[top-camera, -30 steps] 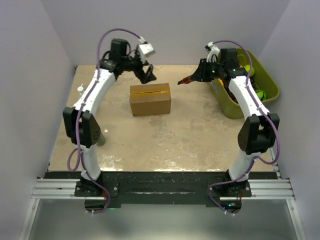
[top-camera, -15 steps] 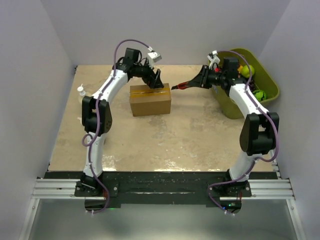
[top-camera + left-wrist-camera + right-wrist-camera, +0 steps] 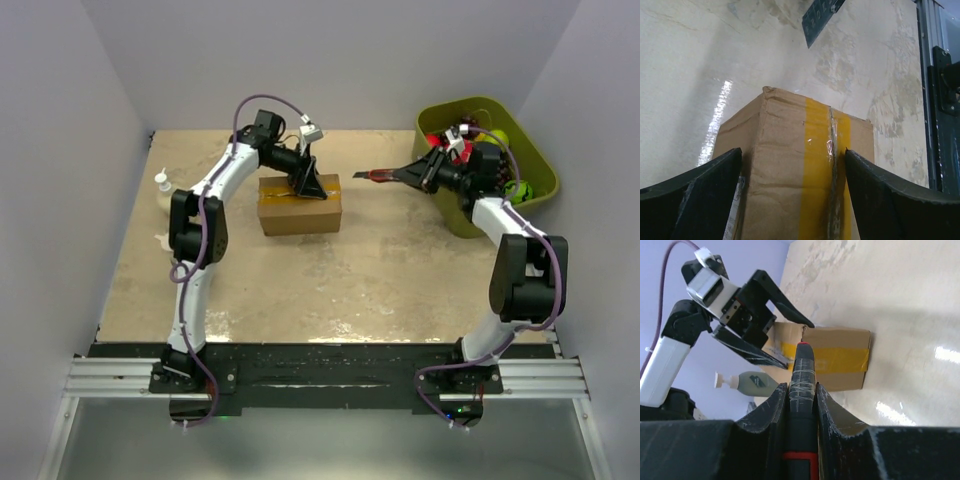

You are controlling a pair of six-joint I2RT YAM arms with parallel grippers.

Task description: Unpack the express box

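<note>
Top external view has the express box (image 3: 298,208) sitting on the table (image 3: 380,270) slightly left of centre, flaps shut, and your left gripper (image 3: 310,184) is down over its right-hand end with the jaws spread wide, one finger on each side of the carton. From the left wrist camera you can't quite tell whether either finger is touching the cardboard yet. The yellow tape (image 3: 812,165) runs unbroken along the top seam, wrinkled down the middle. Your right gripper (image 3: 801,390) is pinching a cutter (image 3: 803,362) by its handle, tip aimed at the box but well apart from it. Treat that carton as probably light and ready to skid on this smooth top, so brace it. It is stiff along its edges and corners, while the wall panels will likely dent if you squeeze hard, and the glossy tape gives poor purchase. Clamp across the side walls close to the corners, fingers clear of the seam so the blade has a free run. Over on the right, the green bin (image 3: 462,218) is beside the right arm and holds a jumble with green round pieces (image 3: 516,188) showing. The arm hides the rest, so don't count on knowing what's inside. A small pump bottle (image 3: 161,186) stands by the left edge, out of your way
</note>
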